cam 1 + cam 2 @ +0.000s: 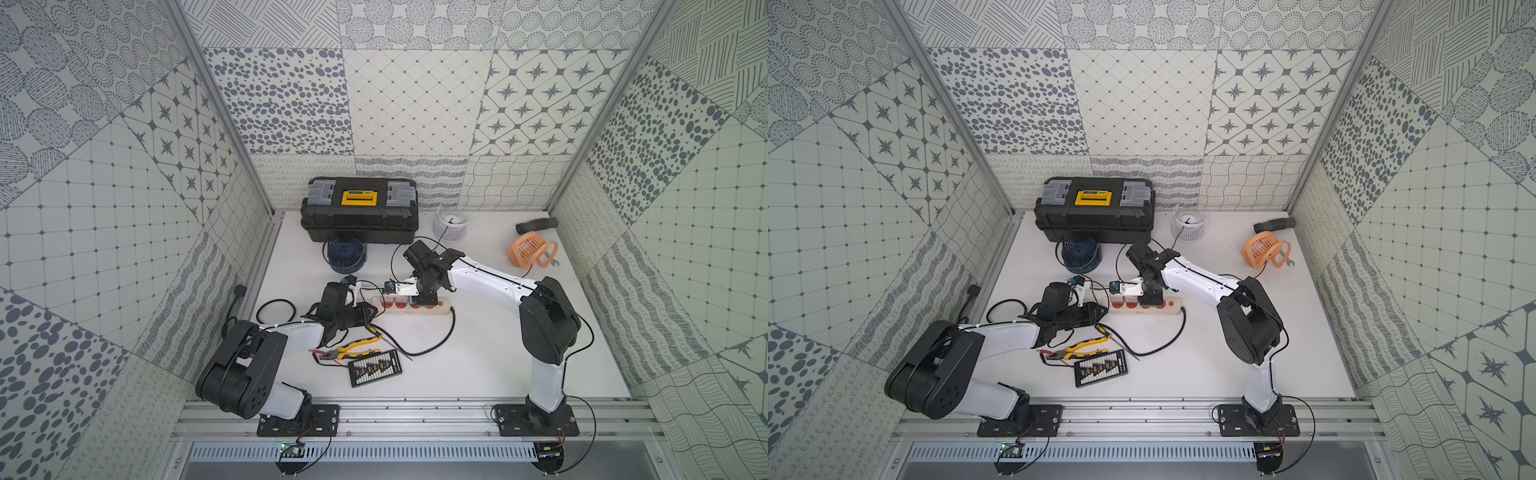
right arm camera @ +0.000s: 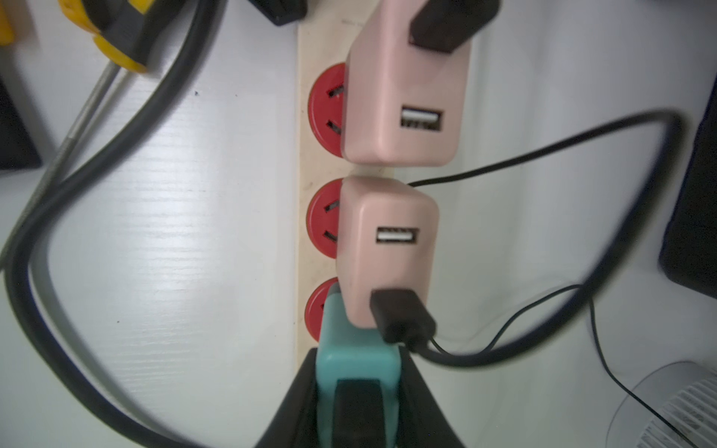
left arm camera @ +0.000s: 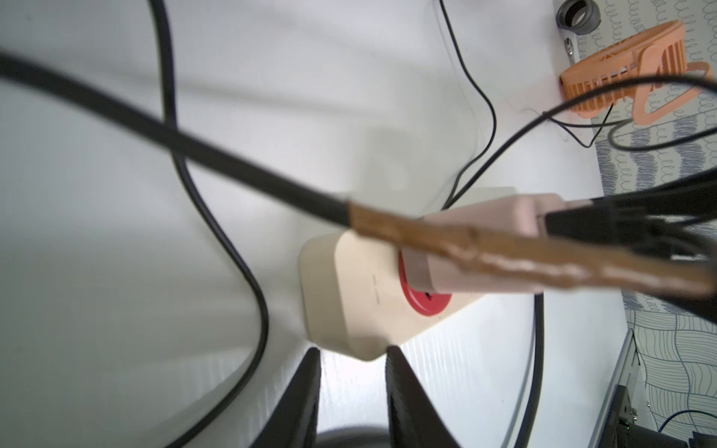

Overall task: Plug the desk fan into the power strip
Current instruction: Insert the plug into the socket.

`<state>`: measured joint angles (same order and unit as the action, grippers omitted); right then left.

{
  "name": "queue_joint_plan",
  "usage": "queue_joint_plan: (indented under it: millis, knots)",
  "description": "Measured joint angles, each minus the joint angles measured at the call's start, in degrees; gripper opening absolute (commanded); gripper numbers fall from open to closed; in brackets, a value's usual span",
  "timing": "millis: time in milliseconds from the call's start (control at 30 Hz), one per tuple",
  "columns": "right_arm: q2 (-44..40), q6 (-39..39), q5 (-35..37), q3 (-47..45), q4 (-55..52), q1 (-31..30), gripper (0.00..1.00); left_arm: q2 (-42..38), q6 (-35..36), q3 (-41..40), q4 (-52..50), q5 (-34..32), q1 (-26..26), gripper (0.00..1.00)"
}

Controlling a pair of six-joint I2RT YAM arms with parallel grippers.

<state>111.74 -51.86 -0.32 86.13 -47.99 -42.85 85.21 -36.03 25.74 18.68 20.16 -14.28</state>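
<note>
Teal adapter perhaps hides third socket.

Cream, red and pink on a white tabletop

The power strip is cream-beige with round red sockets; two USB chargers in it are pale pink, a third teal. The desk fans are orange, navy and white; the toolbox is black with a yellow latch.

Three desk fans, two pink adapters, perhaps four red sockets, one toolbox
</note>
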Motion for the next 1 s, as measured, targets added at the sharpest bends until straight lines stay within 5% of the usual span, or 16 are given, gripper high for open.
queue_joint_plan:
  millis: [1000]
  knots:
    - [7.1,5.7,3.0,8.9,-8.6,-0.3,0.0,5.9,1.2,4.6,-2.1,3.9,0.9,0.31]
